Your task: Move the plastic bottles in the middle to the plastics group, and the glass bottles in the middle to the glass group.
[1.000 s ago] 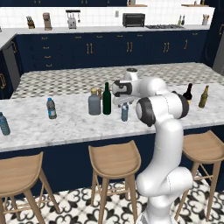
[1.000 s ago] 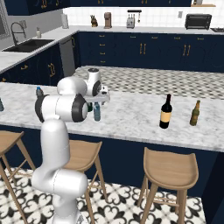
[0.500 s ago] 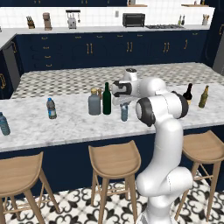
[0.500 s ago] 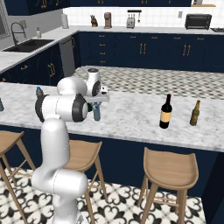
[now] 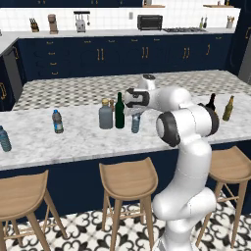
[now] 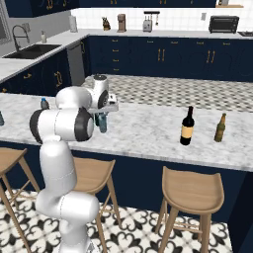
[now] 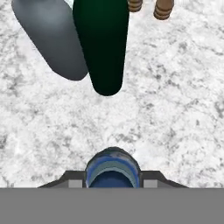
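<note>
Pale-blue water bottle (image 7: 113,168) clamped in pincer (image 7: 113,183), beside green wine bottle (image 7: 101,43)

Pincer (image 5: 136,114) clamped on water bottle (image 5: 136,123), beside green bottle (image 5: 119,111).

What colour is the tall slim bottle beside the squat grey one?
Dark green; the tall slim glass bottle shows best in the hand view.

arm bent low, tool (image 7: 113,181) pointing down – clamped
</note>
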Motion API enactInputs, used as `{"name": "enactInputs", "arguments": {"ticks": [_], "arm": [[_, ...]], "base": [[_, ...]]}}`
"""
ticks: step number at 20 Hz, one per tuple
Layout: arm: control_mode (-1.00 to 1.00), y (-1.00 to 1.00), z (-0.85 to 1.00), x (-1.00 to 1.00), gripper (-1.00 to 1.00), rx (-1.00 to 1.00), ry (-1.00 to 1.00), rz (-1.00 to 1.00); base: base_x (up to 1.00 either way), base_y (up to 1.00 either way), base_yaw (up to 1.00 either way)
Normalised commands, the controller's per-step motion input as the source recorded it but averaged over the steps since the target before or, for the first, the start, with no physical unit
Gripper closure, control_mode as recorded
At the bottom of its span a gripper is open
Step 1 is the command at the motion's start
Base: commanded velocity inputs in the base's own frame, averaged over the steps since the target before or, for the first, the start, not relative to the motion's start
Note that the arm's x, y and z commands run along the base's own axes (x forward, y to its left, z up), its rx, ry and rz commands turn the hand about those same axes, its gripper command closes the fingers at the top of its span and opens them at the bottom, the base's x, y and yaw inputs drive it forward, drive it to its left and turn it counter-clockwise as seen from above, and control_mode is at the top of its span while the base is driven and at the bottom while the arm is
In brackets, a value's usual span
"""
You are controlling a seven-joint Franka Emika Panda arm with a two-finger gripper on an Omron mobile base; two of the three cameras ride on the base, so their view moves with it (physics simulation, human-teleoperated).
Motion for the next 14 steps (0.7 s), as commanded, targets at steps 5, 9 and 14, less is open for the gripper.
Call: {"name": "enactInputs", "arguments": {"ticks": [5,9,14], "arm": [[-1.0,0.79,0.18,-0.77,1.0,0.03,-0.06,0.18],[-1.0,0.98,0.15,-0.65,1.0,0.0,-0.01,0.2],[-1.0,1.0,0.14,-0.57,1.0,0.0,0.0,0.19]], "base": [[0.0,0.0,0.0],[0.0,0.0,0.0],[0.0,0.0,0.0]]}}
